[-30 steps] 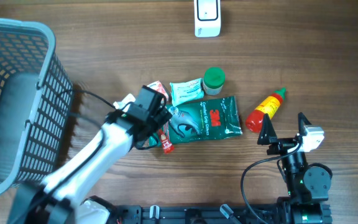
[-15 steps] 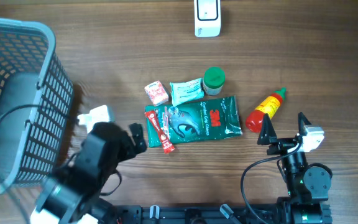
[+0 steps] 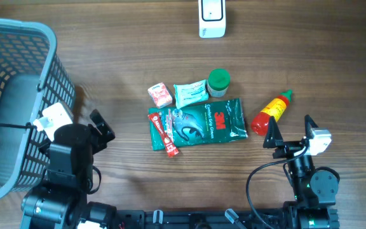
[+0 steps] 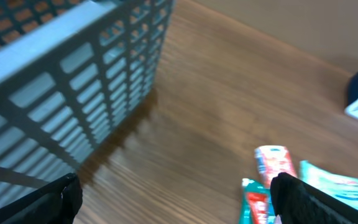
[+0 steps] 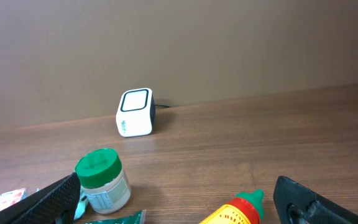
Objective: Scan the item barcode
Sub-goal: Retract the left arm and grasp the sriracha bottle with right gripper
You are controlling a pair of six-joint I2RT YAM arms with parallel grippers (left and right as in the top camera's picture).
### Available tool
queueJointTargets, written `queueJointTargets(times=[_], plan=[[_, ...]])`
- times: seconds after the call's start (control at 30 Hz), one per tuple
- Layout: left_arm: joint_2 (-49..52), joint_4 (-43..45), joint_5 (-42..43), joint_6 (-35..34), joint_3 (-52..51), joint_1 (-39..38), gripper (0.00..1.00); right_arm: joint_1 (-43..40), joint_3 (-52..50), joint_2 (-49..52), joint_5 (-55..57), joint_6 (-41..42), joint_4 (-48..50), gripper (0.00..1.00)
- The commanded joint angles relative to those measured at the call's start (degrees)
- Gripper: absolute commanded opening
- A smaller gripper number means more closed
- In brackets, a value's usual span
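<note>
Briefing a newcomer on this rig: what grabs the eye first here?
The big grey mesh basket dominates the left side. In the middle lies a dark green packet, with a red-and-yellow bottle to its right and a green-lidded jar behind it. A white scanner stands alone at the far side.

I get 3 views. Overhead looks straight down on the whole table [image 3: 310, 57]. Left wrist sits high and close beside the basket [image 4: 73, 68] wall, facing across the wood. Right wrist sits low, facing the distant scanner [image 5: 135, 112]. Overhead covers both.
</note>
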Motion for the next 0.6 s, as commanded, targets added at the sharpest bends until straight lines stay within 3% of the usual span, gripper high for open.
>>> queueJointTargets(times=[0.0,0.23,0.57], plan=[[0.22,-1.86,-1.11,6.1,1.18,3.08,1.0,0.33,-0.07,-0.15,-0.42,-0.7,0.17,1.0],[0.22,-9.33,-1.09,6.1,1.18,3.1,1.0,0.33,-0.07,-0.15,-0.42,-0.7,0.17,1.0],[0.22,-10.14,-1.09,6.1,1.18,3.1,1.0,0.33,-0.07,-0.15,-0.42,-0.7,0.17,0.99]])
